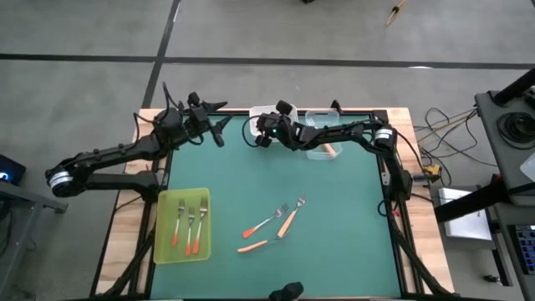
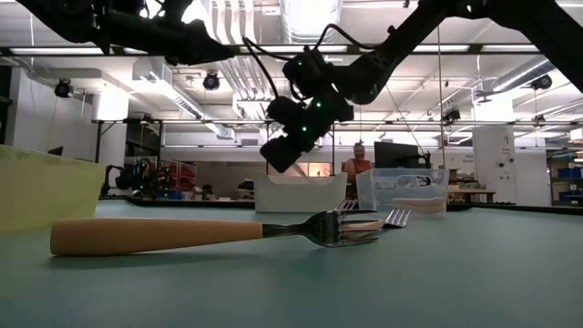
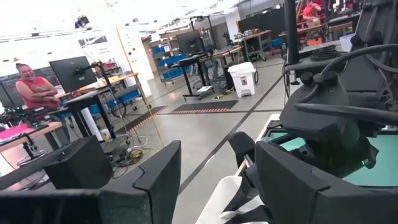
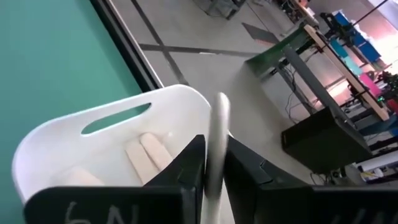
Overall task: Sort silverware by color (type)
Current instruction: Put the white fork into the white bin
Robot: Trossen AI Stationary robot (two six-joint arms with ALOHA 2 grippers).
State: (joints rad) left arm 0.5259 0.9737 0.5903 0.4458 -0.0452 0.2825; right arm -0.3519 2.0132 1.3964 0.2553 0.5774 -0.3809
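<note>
My right gripper hangs over the white tray at the table's far edge, shut on a white-handled fork. White handles lie in that tray. My left gripper waits open, level, left of the white tray. Three red-orange forks lie in the yellow-green tray. Three forks lie flat on the green mat: a red-orange one and two light orange ones. Another orange handle lies in the clear tray. My right gripper pinches the white fork's handle between its two fingers. The handle runs along the fingers, and its free end sticks out past their tips. The fingers slant down from the table's right side, over the white tray. The fork's tines are hidden behind the gripper.
The clear tray stands right of the white tray, under my right arm. The yellow-green tray sits at the near left. Bare mat lies between the far trays and the loose forks. A person stands in the room beyond the table.
</note>
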